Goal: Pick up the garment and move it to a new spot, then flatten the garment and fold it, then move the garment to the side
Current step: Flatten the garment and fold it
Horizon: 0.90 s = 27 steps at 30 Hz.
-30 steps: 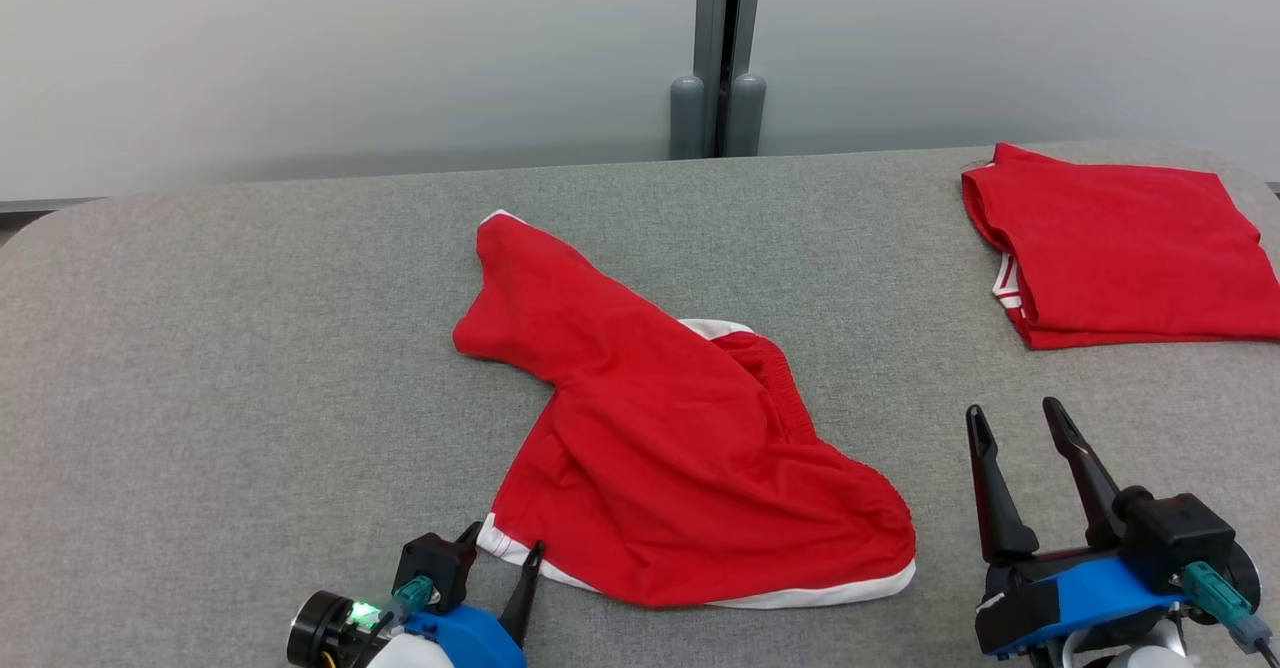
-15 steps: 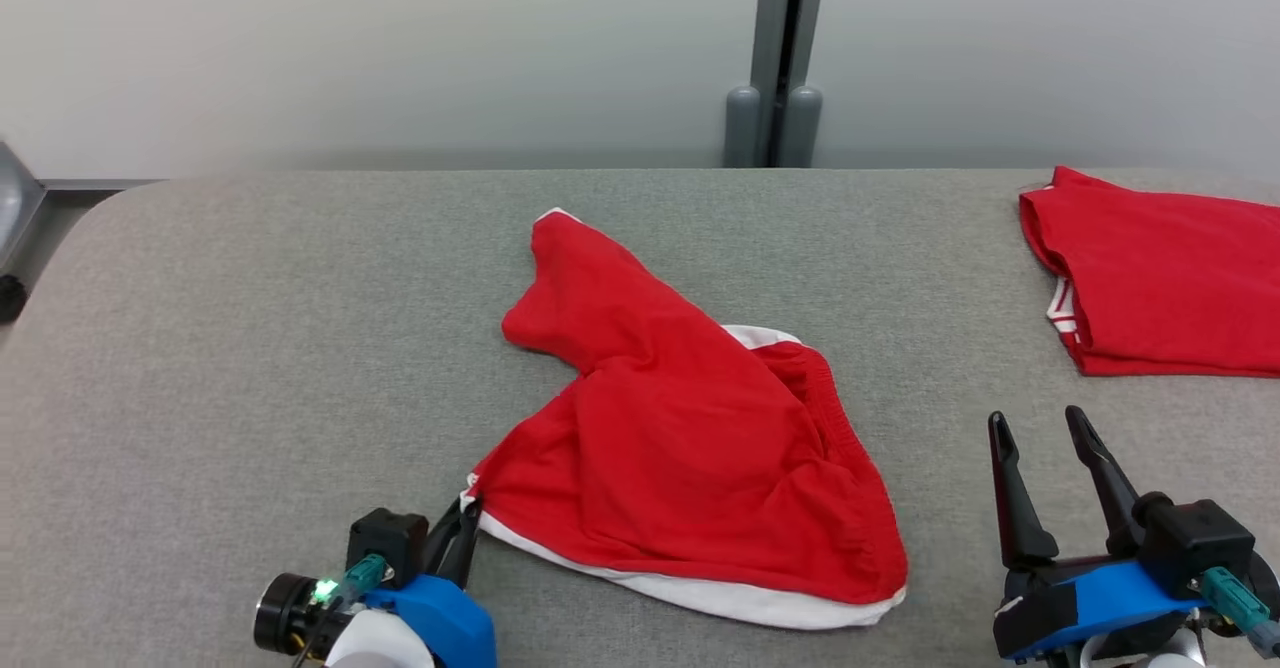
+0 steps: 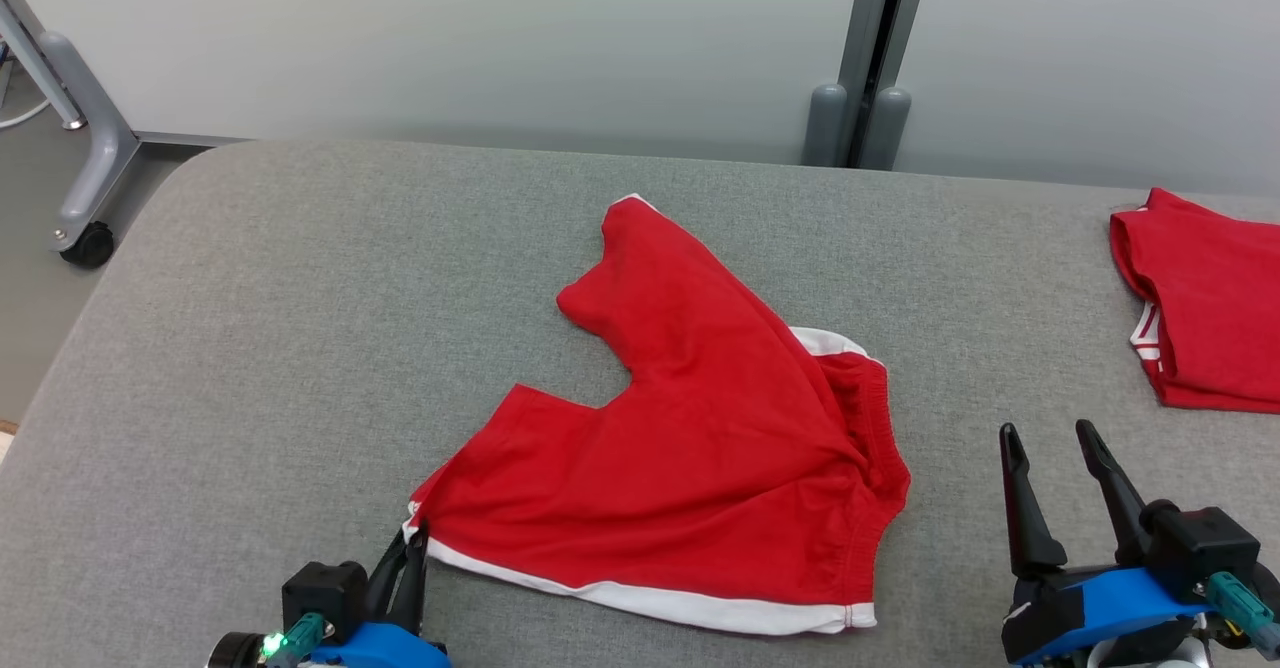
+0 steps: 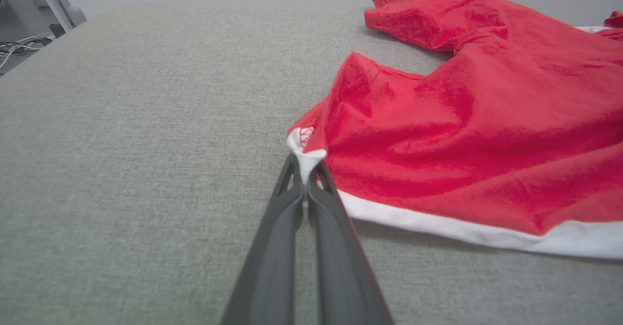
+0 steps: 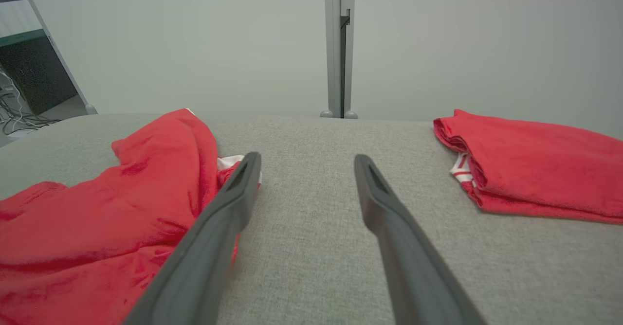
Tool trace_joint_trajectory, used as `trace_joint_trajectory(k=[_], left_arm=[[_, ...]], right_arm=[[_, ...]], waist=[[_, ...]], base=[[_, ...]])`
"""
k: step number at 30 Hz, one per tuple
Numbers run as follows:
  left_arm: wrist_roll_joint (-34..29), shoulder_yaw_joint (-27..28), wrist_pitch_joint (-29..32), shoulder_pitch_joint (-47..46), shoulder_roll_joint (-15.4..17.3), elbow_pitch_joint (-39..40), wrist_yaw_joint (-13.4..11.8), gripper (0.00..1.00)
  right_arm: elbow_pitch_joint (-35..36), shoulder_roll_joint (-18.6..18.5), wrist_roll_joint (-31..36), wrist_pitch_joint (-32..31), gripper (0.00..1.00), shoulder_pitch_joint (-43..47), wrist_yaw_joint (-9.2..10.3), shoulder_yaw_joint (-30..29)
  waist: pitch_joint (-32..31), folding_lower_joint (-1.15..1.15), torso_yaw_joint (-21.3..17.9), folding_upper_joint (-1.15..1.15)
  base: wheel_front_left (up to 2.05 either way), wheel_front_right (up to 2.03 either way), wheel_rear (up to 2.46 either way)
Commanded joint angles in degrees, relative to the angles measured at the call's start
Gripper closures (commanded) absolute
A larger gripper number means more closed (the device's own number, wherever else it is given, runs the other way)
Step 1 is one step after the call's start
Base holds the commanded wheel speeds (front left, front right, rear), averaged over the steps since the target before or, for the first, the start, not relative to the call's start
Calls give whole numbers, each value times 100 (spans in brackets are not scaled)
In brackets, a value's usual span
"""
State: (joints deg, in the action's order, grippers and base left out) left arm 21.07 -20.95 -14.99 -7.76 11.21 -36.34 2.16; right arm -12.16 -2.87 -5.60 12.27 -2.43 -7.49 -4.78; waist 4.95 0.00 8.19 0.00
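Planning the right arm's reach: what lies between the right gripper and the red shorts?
Just a bare stretch of grey table surface separates the open right gripper from the red shorts, as the head view shows.

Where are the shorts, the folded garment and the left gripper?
shorts (image 3: pixel 700 468), head view, middle of the red cloth.
folded garment (image 3: pixel 1215 308), head view, top layer.
left gripper (image 4: pixel 305 169), left wrist view, between its fingertips.
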Motion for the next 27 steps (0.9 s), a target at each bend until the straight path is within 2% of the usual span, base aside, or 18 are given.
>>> trace_joint_trajectory(k=[1, 15, 27], left_arm=[[-25, 62, -23, 19, -1, 128, -39, 0], [-757, 891, -19, 480, 0, 2040, -441, 0], [-1064, 1370, -20, 768, 17, 2375, -255, 0]], right_arm=[[-25, -5, 17, 42, 0, -67, -1, 12], [-110, -5, -23, 139, 0, -190, -1, 250], [99, -5, -73, 185, 0, 90, -1, 236]], waist=[[-12, 0, 5, 0], [-265, 0, -279, 0], [-550, 0, -488, 0]], base=[[0, 0, 0], [0, 0, 0], [0, 0, 0]])
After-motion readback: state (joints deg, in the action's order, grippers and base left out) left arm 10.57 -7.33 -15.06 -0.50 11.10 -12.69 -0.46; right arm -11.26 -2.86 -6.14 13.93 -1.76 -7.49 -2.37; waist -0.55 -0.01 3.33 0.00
